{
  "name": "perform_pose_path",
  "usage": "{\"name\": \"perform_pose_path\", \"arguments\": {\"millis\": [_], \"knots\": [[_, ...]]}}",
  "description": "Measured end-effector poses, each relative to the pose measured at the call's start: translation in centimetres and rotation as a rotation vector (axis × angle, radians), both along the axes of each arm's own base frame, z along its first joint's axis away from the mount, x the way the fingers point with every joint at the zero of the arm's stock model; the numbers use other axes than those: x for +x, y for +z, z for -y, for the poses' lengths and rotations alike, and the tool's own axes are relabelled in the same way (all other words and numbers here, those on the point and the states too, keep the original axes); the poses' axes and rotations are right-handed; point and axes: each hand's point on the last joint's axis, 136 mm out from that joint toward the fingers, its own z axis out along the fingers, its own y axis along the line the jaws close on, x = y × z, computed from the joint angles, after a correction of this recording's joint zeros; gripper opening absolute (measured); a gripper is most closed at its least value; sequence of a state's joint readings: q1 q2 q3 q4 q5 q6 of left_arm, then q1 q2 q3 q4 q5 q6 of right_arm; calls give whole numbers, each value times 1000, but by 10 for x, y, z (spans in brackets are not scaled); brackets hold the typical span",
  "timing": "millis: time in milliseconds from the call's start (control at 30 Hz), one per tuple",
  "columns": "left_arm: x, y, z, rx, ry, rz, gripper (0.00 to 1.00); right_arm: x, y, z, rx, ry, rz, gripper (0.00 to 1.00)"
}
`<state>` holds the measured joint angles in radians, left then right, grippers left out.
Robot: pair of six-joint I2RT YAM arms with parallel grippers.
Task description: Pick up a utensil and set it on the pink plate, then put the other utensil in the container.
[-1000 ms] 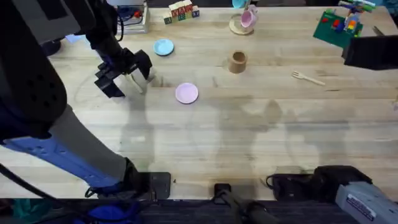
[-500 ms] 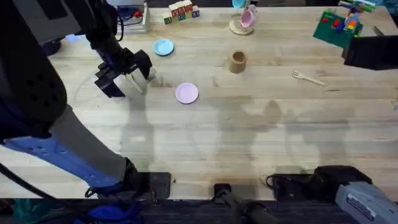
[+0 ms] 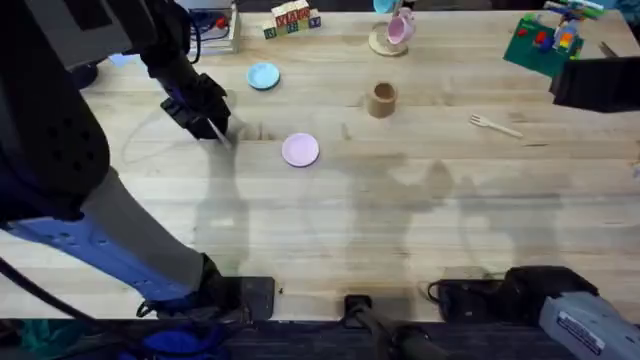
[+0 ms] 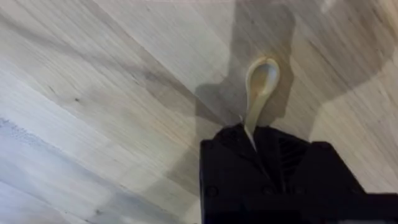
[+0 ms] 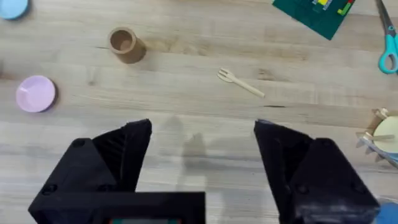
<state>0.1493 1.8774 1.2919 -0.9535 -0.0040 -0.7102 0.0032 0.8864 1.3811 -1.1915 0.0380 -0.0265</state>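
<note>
Wooden spoon (image 4: 261, 84) in left end effector (image 4: 254, 134)

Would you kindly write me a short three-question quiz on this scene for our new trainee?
1. True or false: the left gripper is shut on the spoon.
2. Which thing lies nearest the fork? A. the blue plate B. the cup C. the pink plate
3. Fill in: the right gripper stands ____ with nothing between its fingers.

Key:
1. True: the spoon's handle sits between the closed fingers, its bowl sticking out.
2. B.
3. open.
</note>
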Motion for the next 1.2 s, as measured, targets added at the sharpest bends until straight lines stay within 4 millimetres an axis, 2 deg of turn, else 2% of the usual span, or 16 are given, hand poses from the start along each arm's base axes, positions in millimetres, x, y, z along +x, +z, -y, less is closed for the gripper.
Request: {"name": "perform_pose_path", "arguments": {"millis": [367,600,733,833,1067,1200], "knots": [[-3,1,0,-2,-6,-13,45,0,0,0,0,0,0,996],[-27,4,1,0,-65,-119,43,0,0,0,0,0,0,995],[-22,11,2,8,-116,-98,43,0,0,0,0,0,0,996],[-21,27,10,19,-164,-61,43,0,0,0,0,0,0,996],[-19,88,41,51,-333,108,43,0,0,0,0,0,0,996],[-26,105,64,54,-433,144,43,0,0,0,0,0,0,996]]}}
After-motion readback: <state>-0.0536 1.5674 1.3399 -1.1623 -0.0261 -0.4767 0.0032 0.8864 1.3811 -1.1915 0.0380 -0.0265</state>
